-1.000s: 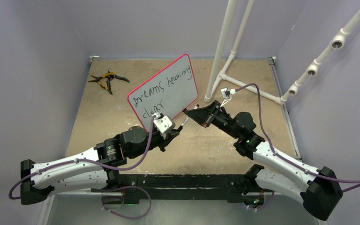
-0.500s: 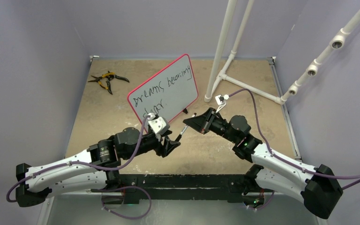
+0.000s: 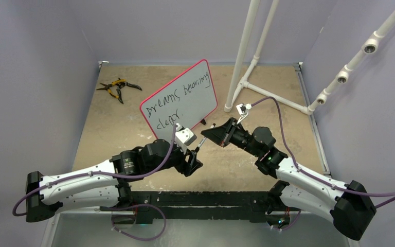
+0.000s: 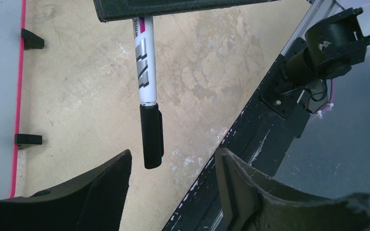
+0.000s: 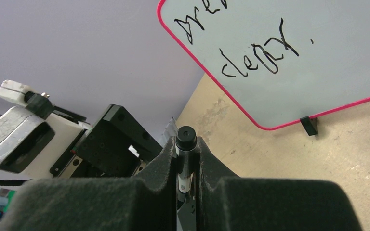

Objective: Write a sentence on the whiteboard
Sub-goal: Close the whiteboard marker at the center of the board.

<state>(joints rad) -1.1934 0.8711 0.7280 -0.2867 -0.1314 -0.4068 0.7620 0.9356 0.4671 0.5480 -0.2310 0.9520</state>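
Overhead: one whiteboard (image 3: pixel 181 98) stands on its feet mid-worktop (image 3: pixel 108 128). The sentence (image 3: pixel 184 92) reads "Dreams becoming clear" in two lines. One pair of yellow pliers (image 3: pixel 117 87) lies far left. The right claw (image 3: pixel 206 135) pinches one marker (image 3: pixel 200 142) in front of the board, with the left claw (image 3: pixel 193 162) just below it.

Left wrist: left claw (image 4: pixel 173 158) spread — the marker's (image 4: pixel 144 72) black-capped end hangs between the fingers, untouched. Its grey-pink label is unreadable. Two black feet (image 4: pixel 31 39) show.

Right wrist: right claw (image 5: pixel 187 150) clamped on the marker (image 5: pixel 186 137) — "clear" plus a dot legible on the whiteboard (image 5: pixel 327 62).

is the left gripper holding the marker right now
No, the left gripper stands open, apart from the marker, which the right gripper clamps.
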